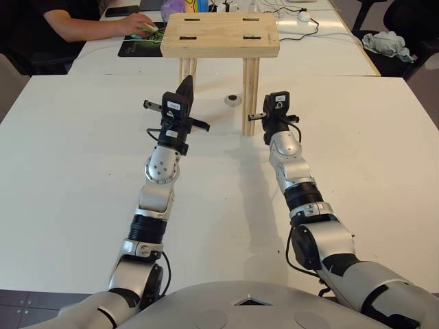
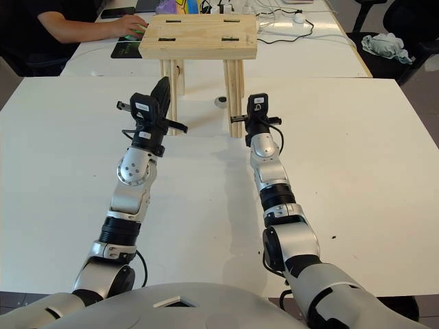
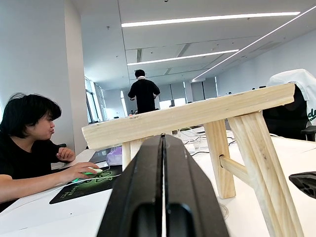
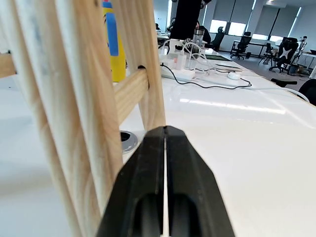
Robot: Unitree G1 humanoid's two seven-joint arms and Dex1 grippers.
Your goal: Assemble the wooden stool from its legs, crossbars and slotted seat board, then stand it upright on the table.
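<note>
**Both arms extended, both tools closed**

Both arms are stretched forward, roughly parallel and well apart. The left tool (image 1: pixel 186 90) is angled upward at the wrist, with its fingers pressed flat together. The right tool (image 4: pixel 165 148) is held lower and closer to level, its fingers likewise pressed together, with only a thin seam seen between them.

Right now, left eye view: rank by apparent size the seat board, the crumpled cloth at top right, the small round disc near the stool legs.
1. seat board, clearly largest.
2. crumpled cloth, farther off, so true size unsure.
3. round disc, smallest.
</note>
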